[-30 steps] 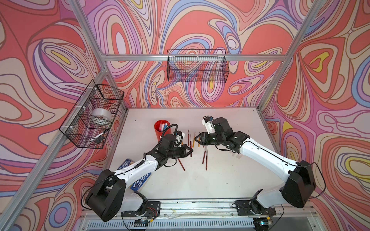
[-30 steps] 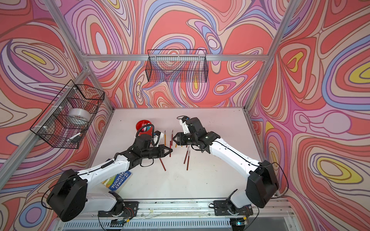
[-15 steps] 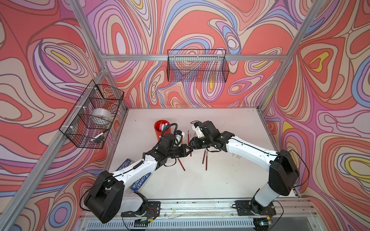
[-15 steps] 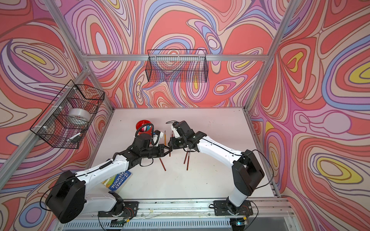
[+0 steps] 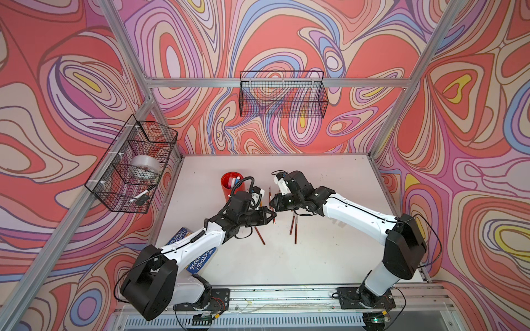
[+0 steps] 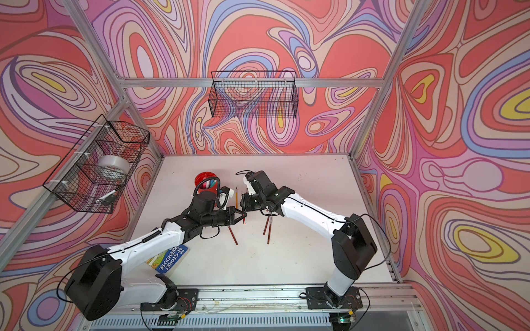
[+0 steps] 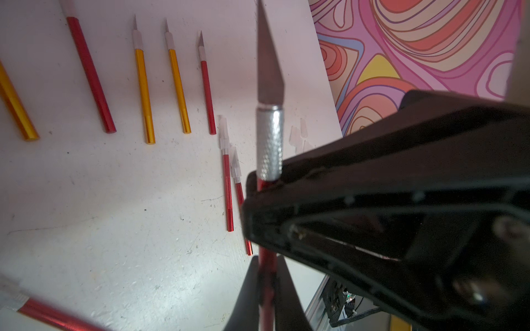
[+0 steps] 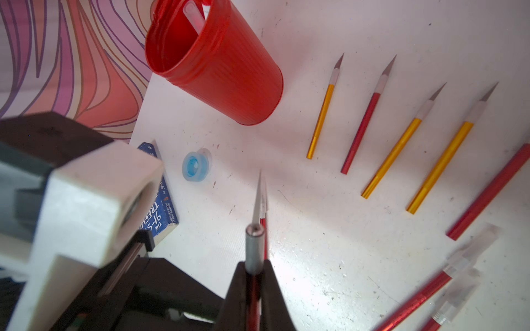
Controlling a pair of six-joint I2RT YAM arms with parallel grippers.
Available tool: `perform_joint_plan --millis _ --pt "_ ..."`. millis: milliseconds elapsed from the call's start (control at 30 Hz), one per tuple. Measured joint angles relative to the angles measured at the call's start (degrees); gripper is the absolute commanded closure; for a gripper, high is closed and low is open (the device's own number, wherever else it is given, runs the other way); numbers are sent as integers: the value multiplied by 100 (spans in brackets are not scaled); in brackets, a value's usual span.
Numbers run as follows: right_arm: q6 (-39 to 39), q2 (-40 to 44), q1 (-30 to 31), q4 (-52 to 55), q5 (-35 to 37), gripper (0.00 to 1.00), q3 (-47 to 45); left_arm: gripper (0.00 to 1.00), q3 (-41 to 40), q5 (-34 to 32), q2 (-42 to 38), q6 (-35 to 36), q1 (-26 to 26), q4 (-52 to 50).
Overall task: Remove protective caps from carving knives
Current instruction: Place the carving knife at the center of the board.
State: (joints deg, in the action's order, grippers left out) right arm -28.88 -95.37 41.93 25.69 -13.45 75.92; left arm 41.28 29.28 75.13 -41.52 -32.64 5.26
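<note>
Well, in both top views my left gripper (image 5: 272,213) and right gripper (image 5: 271,204) meet tip to tip above the table (image 5: 329,258). On the left wrist camera, both are clamped on one red carving knife (image 7: 269,143), its blade bare, with loose protective caps (image 7: 301,133) lying on the table. On the right wrist camera, the right fingers (image 8: 236,298) squeeze its handle.
</note>
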Motion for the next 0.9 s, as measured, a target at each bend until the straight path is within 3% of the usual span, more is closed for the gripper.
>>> perform_joint_plan --millis 167,267,333,433,700,900 --pt "-17 0 0 0 2 100 0 100 0 2 0 -2 0 0" --pt "-37 -2 0 0 7 100 0 83 0 0 0 -2 0 -2" --pt "-52 -4 0 0 22 100 0 67 0 -4 -7 4 0 -2" --pt "-63 -31 -15 11 138 100 0 56 0 -28 -70 33 0 -46" --pt "-66 -44 -162 249 627 100 0 54 0 -138 -326 94 0 -216" --pt "-118 -44 -940 310 680 100 -227 52 -31 -345 -588 177 0 -380"
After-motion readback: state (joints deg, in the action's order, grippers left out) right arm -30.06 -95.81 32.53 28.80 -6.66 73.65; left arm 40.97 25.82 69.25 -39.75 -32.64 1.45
